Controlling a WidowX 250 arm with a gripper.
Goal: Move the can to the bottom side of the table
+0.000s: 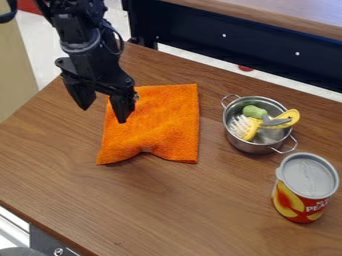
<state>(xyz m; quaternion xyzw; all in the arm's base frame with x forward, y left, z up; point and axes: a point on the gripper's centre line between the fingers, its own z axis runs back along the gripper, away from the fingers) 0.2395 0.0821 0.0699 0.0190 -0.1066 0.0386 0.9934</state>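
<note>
On the bench (180, 200) before you, count one can (306, 187), one pot (254, 146) with two handles, one orange cloth (160, 125), one yellow-handled brush (250, 129) and one green item (254, 111), the last two inside the pot.

A brown wood-grain table (73, 155) with straight edges, behind it a dark blue flat panel (260, 57) with small white dots, above this a lighter brown wooden top (287, 14), a whitish smooth floor (41, 52), a plain beige upright surface (15, 75) at left.
</note>
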